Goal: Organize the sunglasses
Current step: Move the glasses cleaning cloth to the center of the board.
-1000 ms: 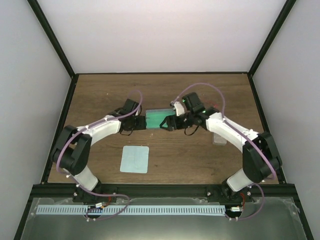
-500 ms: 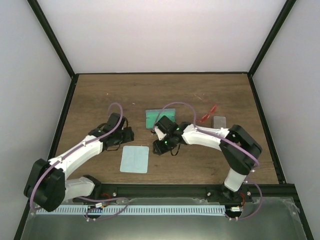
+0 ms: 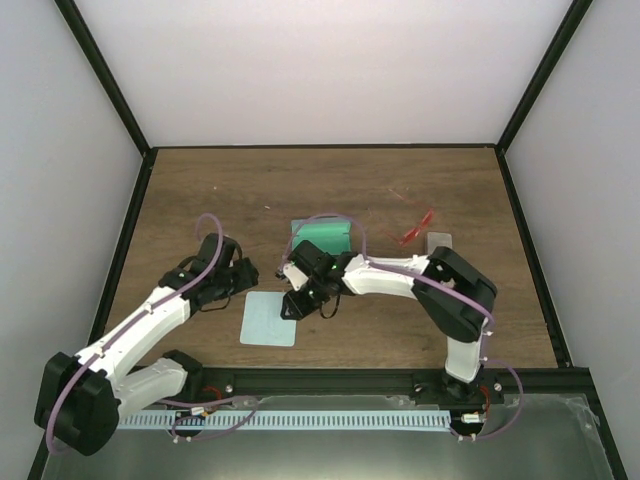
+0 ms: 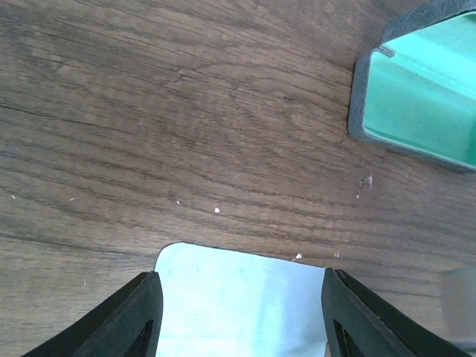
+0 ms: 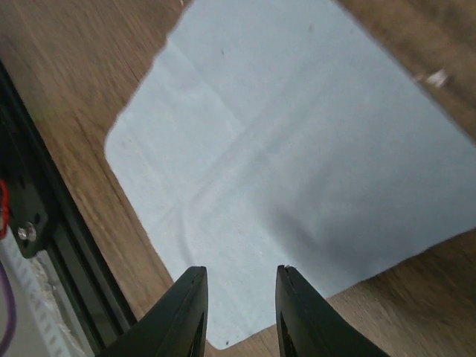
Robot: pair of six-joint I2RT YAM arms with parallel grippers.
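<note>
Top external view: R gripper [image 3: 300, 301] hangs low over the right edge of the pale teal cloth [image 3: 270, 318], the item nearest the arm bases. L gripper [image 3: 236, 277] sits just beside the cloth's far-left corner.

Risks, as judged:
- With fingers this near the fabric, a pinch could catch one layer only and drag or crumple the cloth instead of lifting it flat.
- A low approach may also scrape fingertips on the table [image 3: 200, 200].
- Further back, the open green-lined case [image 3: 322, 238] lies just behind the R wrist, so a careless forearm swing could knock it askew.
- Farthest back, the red-orange sunglasses [image 3: 415, 228] lie on the wood toward the back right, beside a grey oblong [image 3: 438, 241], prob. another case. They are well apart from both grippers and not in any case. The thin frame could bend if grabbed across a lens.
- The pink pair can't be made out here.

Pose: L arm stretches from its base fwd and inward, forearm low. Per its wrist cam the jaws are wide apart and empty, framing the cloth's edge. R arm folds back across centre, elbow out to the right, wrist pitched down. Its wrist cam shows fingers [image 5: 190, 312] narrowly apart above the cloth, nothing between them.
</note>
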